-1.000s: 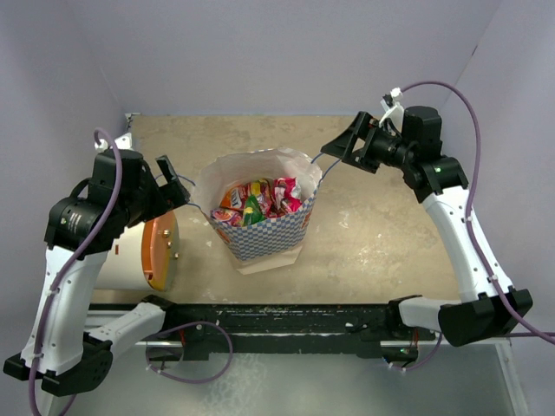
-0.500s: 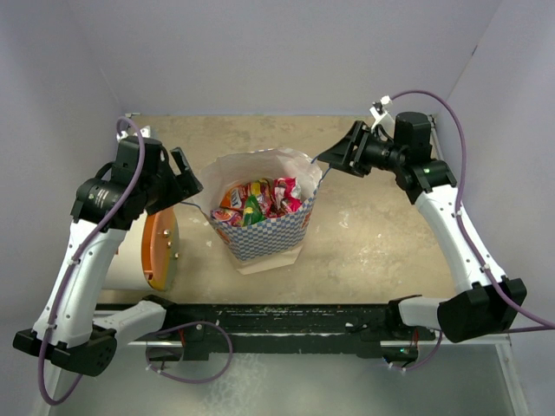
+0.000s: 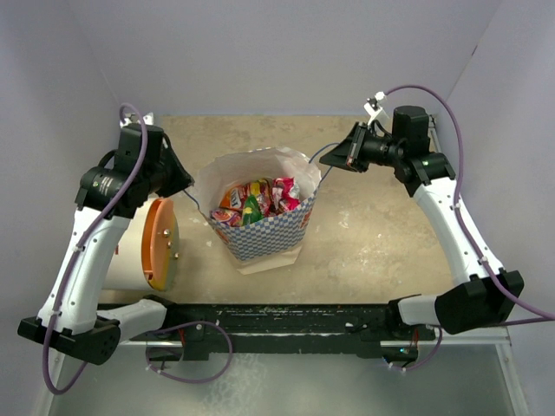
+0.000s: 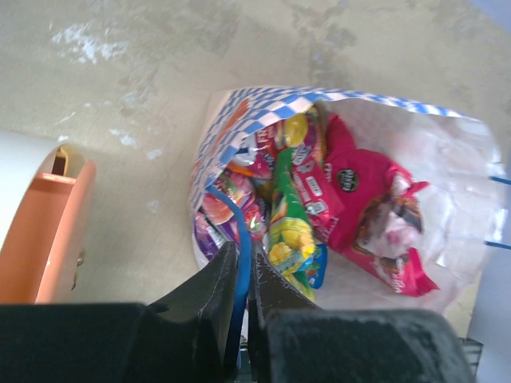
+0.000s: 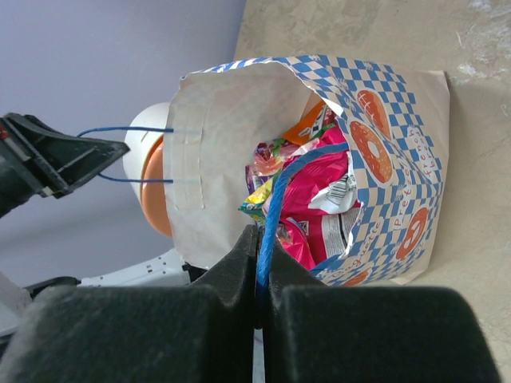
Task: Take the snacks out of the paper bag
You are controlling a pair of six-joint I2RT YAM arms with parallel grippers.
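The paper bag [image 3: 260, 236] stands upright and open mid-table [image 3: 381, 234], with the snacks [image 3: 258, 198] heaped inside it: red, pink, green-yellow and orange packets. The left jaws are pressed together on the bag's left cord handle [image 4: 242, 263], and the right jaws pinch the right cord handle [image 5: 275, 209], both cords drawn outward. A white cylinder [image 3: 126, 260] with an orange lid [image 3: 159, 243] lies left of the bag.

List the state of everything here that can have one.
paper bag, upright, mouth open
snacks, inside the paper bag
left claw, shut on left handle
right claw, shut on right handle
white cylinder, lying on its side, orange lid on
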